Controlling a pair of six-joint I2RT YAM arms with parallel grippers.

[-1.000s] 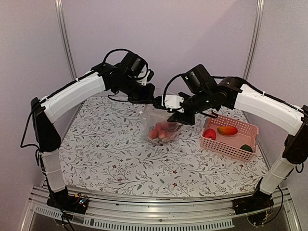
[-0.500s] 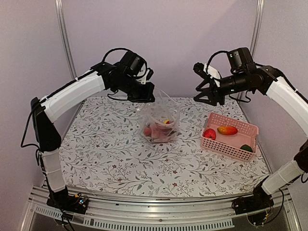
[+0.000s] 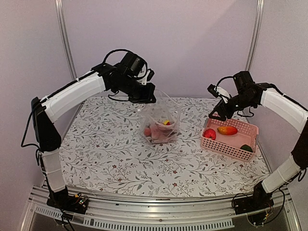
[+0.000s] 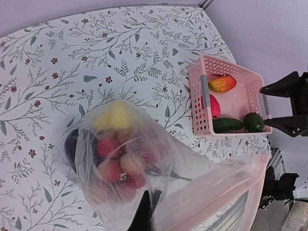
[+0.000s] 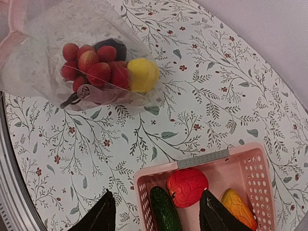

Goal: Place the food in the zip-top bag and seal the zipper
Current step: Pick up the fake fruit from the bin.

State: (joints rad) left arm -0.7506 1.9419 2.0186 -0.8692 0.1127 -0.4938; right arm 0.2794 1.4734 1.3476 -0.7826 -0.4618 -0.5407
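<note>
a clear, crinkly zip-top plastic bag (image 3: 159,121) stood near the middle of the leaf-and-flower patterned table cover (image 3: 106,149), its belly resting on the cover and its mouth end raised. bunched at the bottom of it were a yellow lemon-like toy (image 5: 143,74), a cluster of small red round toy fruits (image 5: 98,72) and a dark purple toy eggplant (image 5: 113,46) behind them. the left gripper (image 3: 147,97) was pressed together on the bag's upper edge, holding that edge up, so the bag's long axis ran roughly upright with the opening at the top. in the left wrist view the whitish-pink zipper strip (image 4: 216,185) ran away from the fingers along the mouth edge, slanting up to the right of that view; whether it was sealed could not be told.

well apart to the right sat a pink plastic lattice basket (image 3: 226,147), its long side running left to right in the top view. it held a red round toy (image 5: 186,186), an orange-and-yellow toy fruit (image 5: 237,207), a long green toy cucumber (image 5: 164,211) and a smaller green piece (image 4: 253,121). the cucumber lay flat, lengthwise along one long wall, with the red toy just beside it.

the right gripper (image 5: 159,215) hung above the basket's left end, its jaws spread with nothing between them, pointing down at the cucumber and the red toy.
</note>
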